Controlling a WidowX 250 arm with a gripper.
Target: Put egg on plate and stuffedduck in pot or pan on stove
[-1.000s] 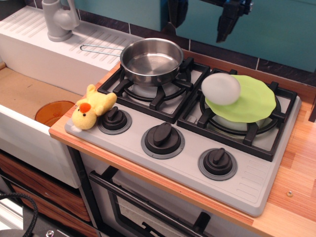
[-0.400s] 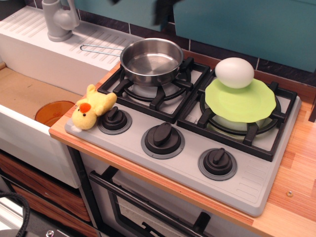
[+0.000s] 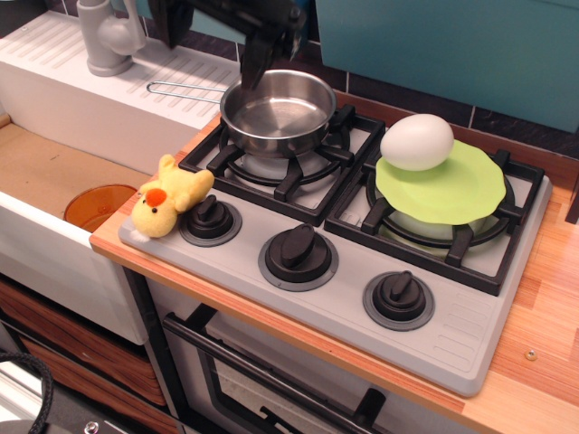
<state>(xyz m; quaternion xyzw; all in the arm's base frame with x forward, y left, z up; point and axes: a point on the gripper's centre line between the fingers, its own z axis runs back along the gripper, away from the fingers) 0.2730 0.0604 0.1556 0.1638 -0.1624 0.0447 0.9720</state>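
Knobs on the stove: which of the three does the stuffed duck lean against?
The leftmost knob. The stuffed duck lies right against it at the stove's left corner; the middle knob and right knob stand free.

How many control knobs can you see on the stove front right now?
3. All sit in a row along the grey front strip: left knob beside the stuffed duck, middle knob, right knob. None appear hidden.

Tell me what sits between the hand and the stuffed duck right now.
In the single view, the steel pan on the rear-left burner lies between the hand and the stuffed duck, plus that burner's black grate.
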